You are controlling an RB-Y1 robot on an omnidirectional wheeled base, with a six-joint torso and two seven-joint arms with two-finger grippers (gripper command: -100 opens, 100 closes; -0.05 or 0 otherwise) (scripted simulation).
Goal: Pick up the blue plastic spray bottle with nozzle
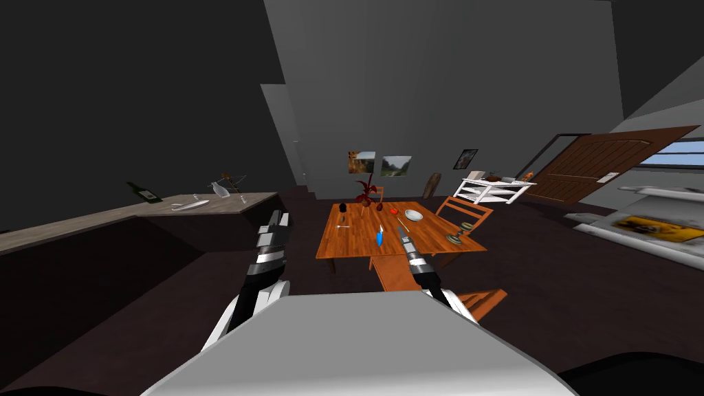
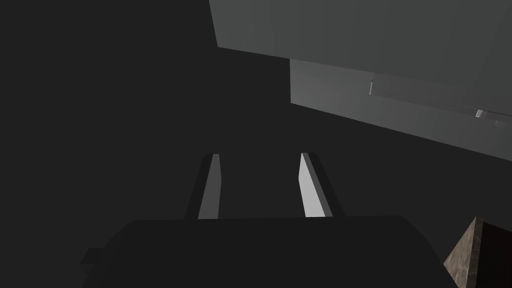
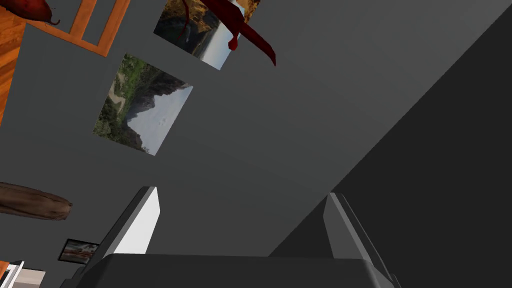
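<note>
While the table [image 1: 350,244] lies ahead of me, neither arm is down at it yet. Left tool [image 1: 280,218] hangs off to the side, parted narrowly, empty. Right tool [image 1: 401,232] is wide, empty, aimed at the wall. The blue bottle [image 1: 379,237] stands on the table just beside it, toward my left.

Risk: swinging across blind, a finger tips it over.

Head view gives the bottle's place; right wrist view gives finger spread and a red leaf [image 3: 247,34].

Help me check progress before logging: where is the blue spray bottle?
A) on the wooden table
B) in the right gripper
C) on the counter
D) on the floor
A: the blue spray bottle sits on the wooden table; the right gripper is open and empty.
</note>
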